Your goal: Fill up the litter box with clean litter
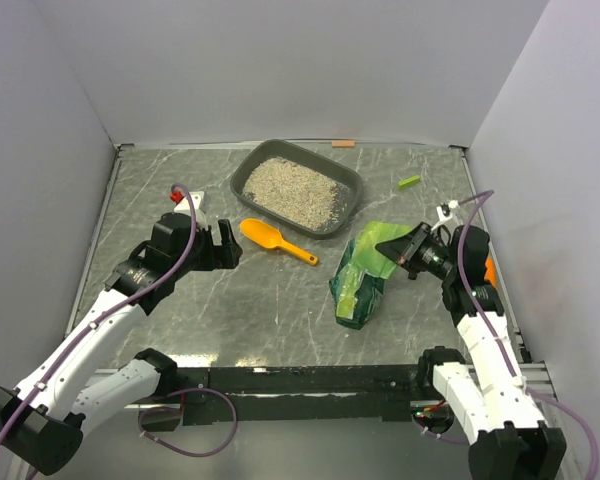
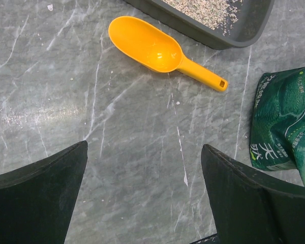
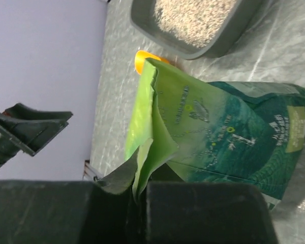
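Observation:
The dark-grey litter box sits at the back middle of the table, holding a mass of beige-grey clean litter. A green glossy bag lies right of centre. My right gripper is shut on the bag's torn top edge. An orange scoop lies between box and left arm. My left gripper hovers open above bare table just left of the scoop, holding nothing.
A small green strip lies near the back right. A small orange tag rests at the back wall. White walls close in the table on three sides.

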You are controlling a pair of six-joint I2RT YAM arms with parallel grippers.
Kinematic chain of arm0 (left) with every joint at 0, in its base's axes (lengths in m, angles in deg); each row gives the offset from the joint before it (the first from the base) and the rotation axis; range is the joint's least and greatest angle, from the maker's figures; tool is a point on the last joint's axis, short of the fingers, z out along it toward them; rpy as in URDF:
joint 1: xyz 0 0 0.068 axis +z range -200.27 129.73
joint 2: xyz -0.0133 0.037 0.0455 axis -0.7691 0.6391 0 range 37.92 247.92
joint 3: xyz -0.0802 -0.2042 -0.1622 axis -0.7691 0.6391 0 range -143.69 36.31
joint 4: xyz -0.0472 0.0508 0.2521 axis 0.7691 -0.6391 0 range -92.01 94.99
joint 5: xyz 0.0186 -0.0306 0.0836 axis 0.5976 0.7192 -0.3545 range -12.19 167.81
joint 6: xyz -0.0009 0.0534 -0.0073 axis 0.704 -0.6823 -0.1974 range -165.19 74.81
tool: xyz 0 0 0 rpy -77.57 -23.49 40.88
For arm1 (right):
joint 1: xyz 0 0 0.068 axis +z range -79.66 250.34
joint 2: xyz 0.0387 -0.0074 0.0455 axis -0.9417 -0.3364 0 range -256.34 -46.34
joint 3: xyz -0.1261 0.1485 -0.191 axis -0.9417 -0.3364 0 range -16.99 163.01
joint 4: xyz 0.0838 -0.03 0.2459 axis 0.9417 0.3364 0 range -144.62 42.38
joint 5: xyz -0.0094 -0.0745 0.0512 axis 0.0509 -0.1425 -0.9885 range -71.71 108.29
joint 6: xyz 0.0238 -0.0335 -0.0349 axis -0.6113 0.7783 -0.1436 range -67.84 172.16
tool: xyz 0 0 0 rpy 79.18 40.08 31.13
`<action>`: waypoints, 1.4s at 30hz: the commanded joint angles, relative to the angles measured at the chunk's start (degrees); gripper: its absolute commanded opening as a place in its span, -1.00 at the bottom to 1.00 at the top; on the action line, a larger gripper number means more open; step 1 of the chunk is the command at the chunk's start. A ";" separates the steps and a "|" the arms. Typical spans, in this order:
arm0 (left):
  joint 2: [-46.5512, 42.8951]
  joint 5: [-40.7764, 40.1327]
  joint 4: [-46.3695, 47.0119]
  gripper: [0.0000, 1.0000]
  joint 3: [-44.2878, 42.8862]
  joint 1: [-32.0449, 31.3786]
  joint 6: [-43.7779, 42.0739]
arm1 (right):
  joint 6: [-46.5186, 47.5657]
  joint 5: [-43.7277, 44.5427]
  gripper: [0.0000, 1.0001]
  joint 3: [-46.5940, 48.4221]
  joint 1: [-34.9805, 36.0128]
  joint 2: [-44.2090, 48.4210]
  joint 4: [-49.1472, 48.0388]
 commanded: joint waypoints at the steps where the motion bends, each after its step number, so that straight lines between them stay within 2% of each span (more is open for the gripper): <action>1: -0.77 -0.78 0.22 0.94 -1.42 -0.18 0.28 | 5.09 2.48 -1.00 11.33 6.54 -2.42 1.99; 3: -0.42 -1.13 -0.48 0.94 -2.29 -0.18 0.54 | 8.25 5.12 -1.00 15.83 11.09 -5.48 5.16; 7: 0.90 -1.04 -3.73 0.94 -5.45 -0.18 1.42 | 14.32 4.68 -1.00 29.60 17.69 -12.35 11.04; 17: 1.52 -5.52 -12.26 0.94 -15.91 -0.18 1.07 | 29.35 18.83 -1.00 60.04 35.54 -26.49 33.37; 21: 0.20 -8.07 -13.23 0.94 -18.29 -0.18 1.42 | 33.31 22.79 -1.00 76.00 41.52 -33.35 40.75; 24: -1.21 -10.36 -12.96 0.94 -19.17 -0.18 1.60 | 36.91 22.53 -1.00 87.72 44.51 -40.64 46.29; 29: -1.30 -11.59 -14.10 0.94 -20.57 -0.18 1.42 | 44.02 14.02 -1.00 105.10 45.84 -54.07 50.25; 32: -1.82 -11.42 -13.85 0.94 -20.31 -0.18 0.99 | 47.36 8.32 -1.00 109.01 45.93 -59.01 48.95; 38: -4.46 -9.05 -13.23 0.94 -18.56 -0.18 -0.68 | 52.21 -0.49 -1.00 104.28 46.72 -62.09 41.13; 42: -6.83 -8.08 -12.88 0.94 -17.42 -0.18 -1.48 | 53.09 -5.76 -1.00 106.11 47.33 -65.70 39.01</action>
